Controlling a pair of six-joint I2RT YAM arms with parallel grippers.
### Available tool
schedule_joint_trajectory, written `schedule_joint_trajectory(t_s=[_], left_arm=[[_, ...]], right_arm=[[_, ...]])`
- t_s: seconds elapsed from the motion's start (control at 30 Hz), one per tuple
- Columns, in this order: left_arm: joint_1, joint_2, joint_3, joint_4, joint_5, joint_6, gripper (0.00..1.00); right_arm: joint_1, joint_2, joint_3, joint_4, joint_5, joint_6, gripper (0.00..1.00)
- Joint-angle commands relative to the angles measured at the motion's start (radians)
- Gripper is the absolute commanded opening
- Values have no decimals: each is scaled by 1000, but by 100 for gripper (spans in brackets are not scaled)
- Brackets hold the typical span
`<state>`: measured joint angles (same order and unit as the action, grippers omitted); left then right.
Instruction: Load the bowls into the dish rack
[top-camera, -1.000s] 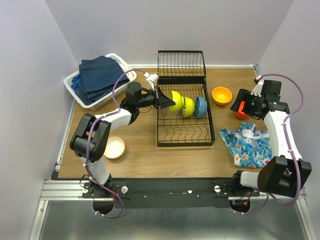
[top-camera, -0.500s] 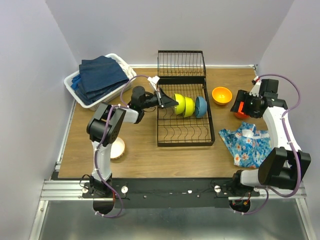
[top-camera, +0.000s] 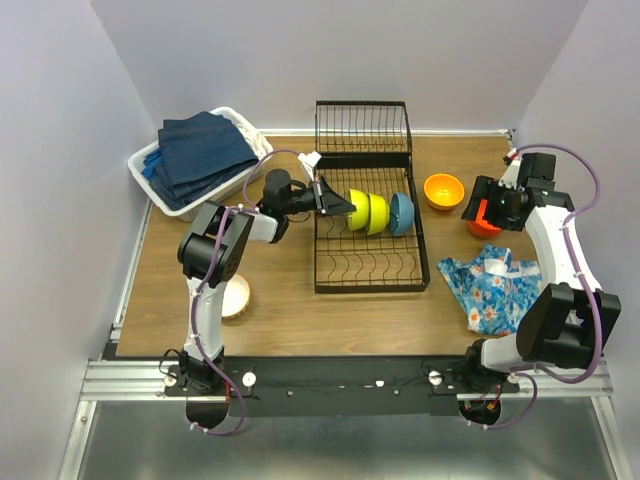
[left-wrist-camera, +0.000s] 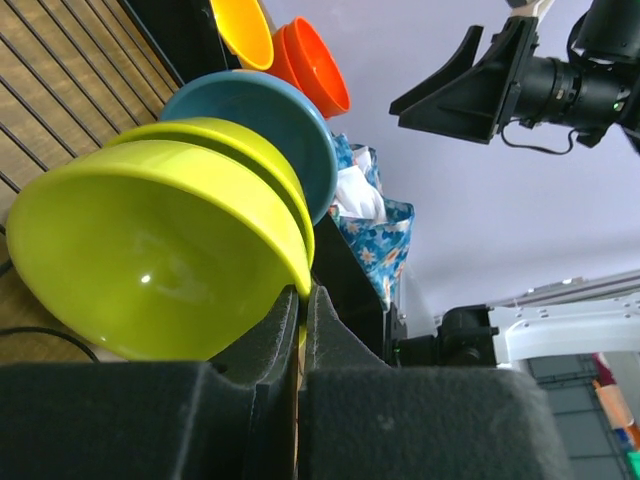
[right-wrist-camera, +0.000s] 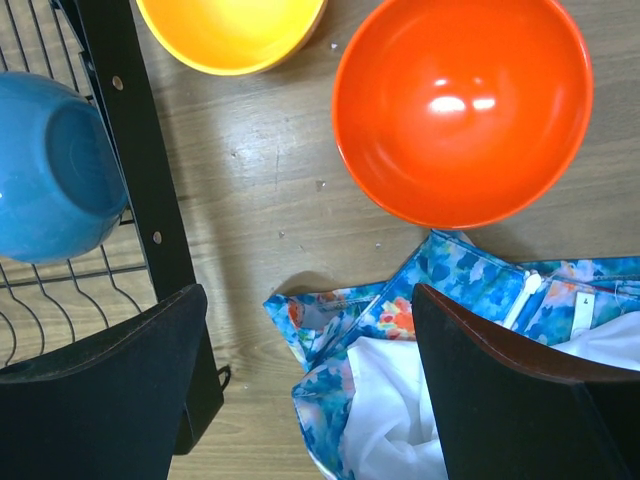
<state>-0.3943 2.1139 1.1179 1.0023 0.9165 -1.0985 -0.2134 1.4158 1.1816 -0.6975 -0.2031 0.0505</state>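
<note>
At the far left corner of the counter (top-camera: 290, 310) we find a white basket (top-camera: 150, 170) stacked with navy towels (top-camera: 200, 150). Nearer the arm bases, a white bowl (top-camera: 235, 298) sits upright on the wood, partly hidden behind the left arm.

We note the left pincer (top-camera: 343, 206) reaching sideways into the dish rack (top-camera: 372, 287). Its jaws are drawn narrow, and the left wrist view shows them nipping the rim of the leftmost lime-yellow bowl (top-camera: 357, 208). That bowl stands on edge in the rack's far row. The second lime-yellow bowl (top-camera: 379, 212) nests against it, with the blue bowl (top-camera: 402, 212) behind that one. The rack's smaller wire section (top-camera: 362, 125) stands at the far end.

Right of the rack, the orange-yellow bowl (top-camera: 444, 190) rests upright on the counter. Beside it is a red-orange bowl (right-wrist-camera: 460, 110), also upright.

We record the right pincer (right-wrist-camera: 305, 300) hovering with jaws wide and gripping nothing, over the near edge of that red-orange bowl and the floral blue cloth (top-camera: 500, 290).
</note>
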Motion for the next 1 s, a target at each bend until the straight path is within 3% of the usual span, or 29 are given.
schedule_joint_trajectory(t_s=[0.0,0.1,0.13,0.33,0.7,0.97], left_arm=[[11,27,63,-114,61,100,11],[11,11,65,-194,61,187,20],[11,2,59,-229,47,245,28],[12,-89,33,-472,2,437,36],[14,-167,17,-663,-44,632,40],[12,-204,25,-746,-73,727,51]], right_arm=[[-9,8,30,0,19,-17,91],[-7,0,23,0,18,-17,91],[-7,-2,23,0,18,-15,91],[-9,-26,7,4,13,-9,92],[-7,-86,-34,4,-7,3,92],[-9,-136,-73,-5,-5,2,92]])
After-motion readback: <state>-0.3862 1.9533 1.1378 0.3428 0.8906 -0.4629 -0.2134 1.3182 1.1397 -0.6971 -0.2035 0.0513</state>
